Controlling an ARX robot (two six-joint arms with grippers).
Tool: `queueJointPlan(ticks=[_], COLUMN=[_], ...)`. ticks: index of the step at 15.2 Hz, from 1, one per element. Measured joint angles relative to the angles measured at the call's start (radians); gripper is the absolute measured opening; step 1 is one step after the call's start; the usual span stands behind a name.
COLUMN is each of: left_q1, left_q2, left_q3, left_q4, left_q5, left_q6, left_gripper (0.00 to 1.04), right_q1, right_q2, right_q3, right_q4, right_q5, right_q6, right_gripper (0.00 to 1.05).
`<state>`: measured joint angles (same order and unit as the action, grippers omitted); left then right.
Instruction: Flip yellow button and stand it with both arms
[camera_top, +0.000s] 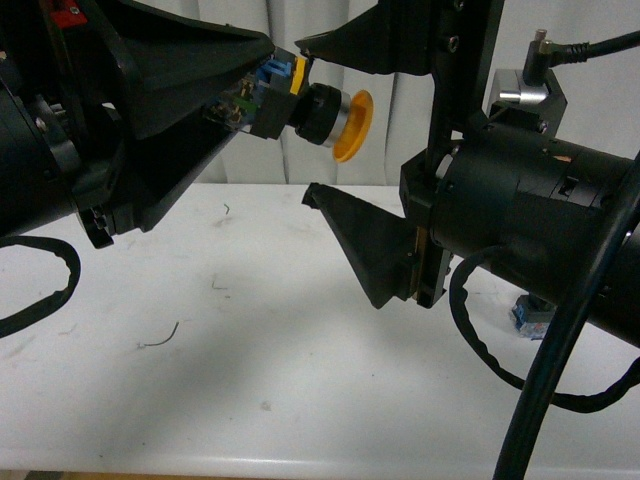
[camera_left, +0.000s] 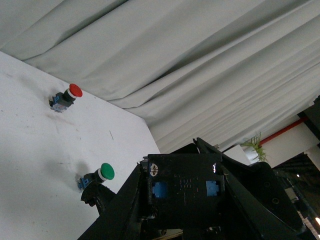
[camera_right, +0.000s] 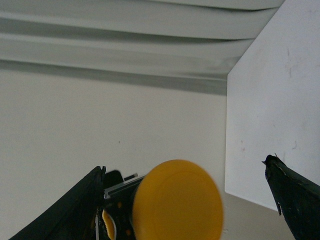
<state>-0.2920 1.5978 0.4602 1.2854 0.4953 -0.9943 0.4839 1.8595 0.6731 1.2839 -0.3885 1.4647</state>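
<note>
Aloft: left gripper (camera_top: 255, 95) clamps button (camera_top: 335, 115) by its block, cap outward; right gripper (camera_top: 305, 115) gapes wide around cap, likely for handover.

**Colour rundown: lots of black, lots of white, one loud yellow**

So the small yellow button (camera_top: 335, 118) has a yellow-orange mushroom cap, a silver collar, a black neck and a blue-and-black block with a yellow tab and bits of green. The wedge-fingered left gripper (camera_top: 256, 90) and right gripper (camera_top: 305, 115) are plain matte black, cables too. The flat table (camera_top: 250, 350) is white with a few dark scuffs. The pleated fabric curtain (camera_top: 395, 110) is pale grey-white. The little red-capped button (camera_left: 65, 97) and the green-capped button (camera_left: 101, 174) both have blue-black blocks.
</note>
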Motion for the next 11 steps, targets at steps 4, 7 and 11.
queueJointPlan(ticks=[4, 7, 11], left_q1=[0.002, 0.001, 0.006], left_q2=[0.0, 0.004, 0.004], left_q3=[-0.004, -0.006, -0.009], left_q4=[-0.002, -0.003, -0.003], left_q5=[0.007, 0.007, 0.008], left_q6=[-0.001, -0.001, -0.001], left_gripper=[0.36, 0.36, 0.36], right_q1=[0.024, 0.031, 0.008], right_q2=[0.0, 0.0, 0.0], right_q3=[0.008, 0.009, 0.018], right_q4=[0.003, 0.004, 0.002], right_q5=[-0.014, -0.019, -0.004], right_q6=[-0.021, -0.031, -0.035], right_gripper=[0.98, 0.98, 0.96])
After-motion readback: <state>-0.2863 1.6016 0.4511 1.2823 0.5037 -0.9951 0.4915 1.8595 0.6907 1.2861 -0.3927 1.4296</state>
